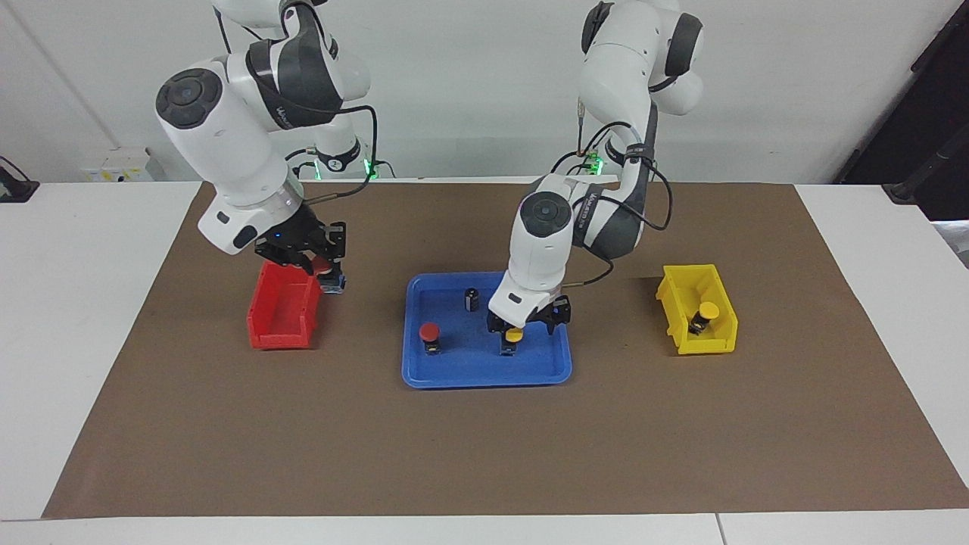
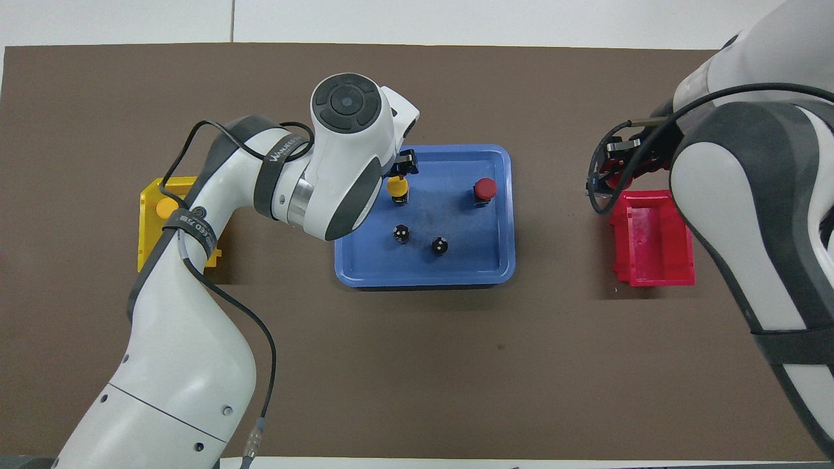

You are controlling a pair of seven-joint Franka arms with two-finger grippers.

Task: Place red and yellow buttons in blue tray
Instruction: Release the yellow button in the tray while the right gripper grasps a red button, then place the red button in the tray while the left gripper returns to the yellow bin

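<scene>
- The right gripper (image 1: 318, 266), mid left of the facing view, was up in the air over the edge of the red bin (image 1: 284, 316), clamped on a red-capped button (image 1: 323, 265).
- The left gripper (image 1: 528, 324) hung low over the blue tray (image 1: 484, 371) in the middle of the frame, fingers spread wide on either side of a yellow button (image 1: 514, 335) that stood upright on the tray floor. Looked let go to me, not gripped.
- Another red button (image 1: 429, 334) stood in the tray too, beside the yellow one and toward the right arm's end.
- The last yellow button (image 1: 704, 313) sat in the yellow bin (image 1: 715, 333) at mid right, leaning a bit.
- Two dark capless cylinders (image 2: 402, 233) were also in the tray, in its part nearer the robots.
- Handling guess: these are light, hard plastic, nothing fragile. The domed caps look slick, so I'd pinch the short black body just under the cap, or squeeze the cap across its sides.
- They're top-heavy on a small base, so a sloppy drop could tip one over.
</scene>
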